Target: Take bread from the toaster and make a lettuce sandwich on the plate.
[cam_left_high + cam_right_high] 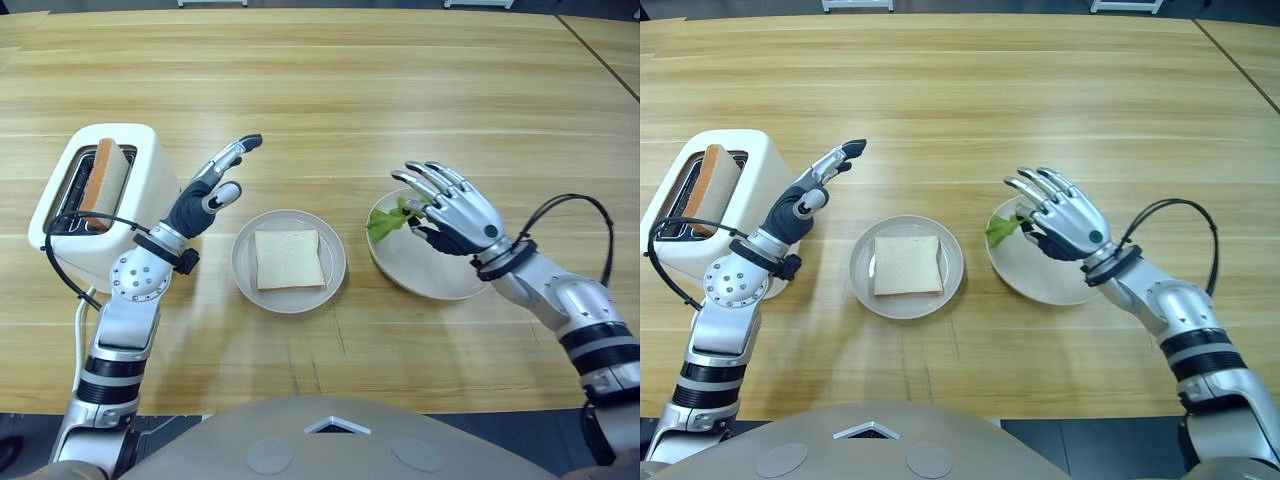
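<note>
Lightly, right hand pinches lettuce; left hand outstretched, empty.

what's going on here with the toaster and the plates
A lettuce sandwich is under way. One bread slice lies on the middle plate; a second slice stands in the toaster. The right hand is at the lettuce on the right plate, grasp unclear. The left hand is open and empty beside the toaster.

You had the right hand pinching the lettuce at the dish rim, one bread slice lying on the plate.
</note>
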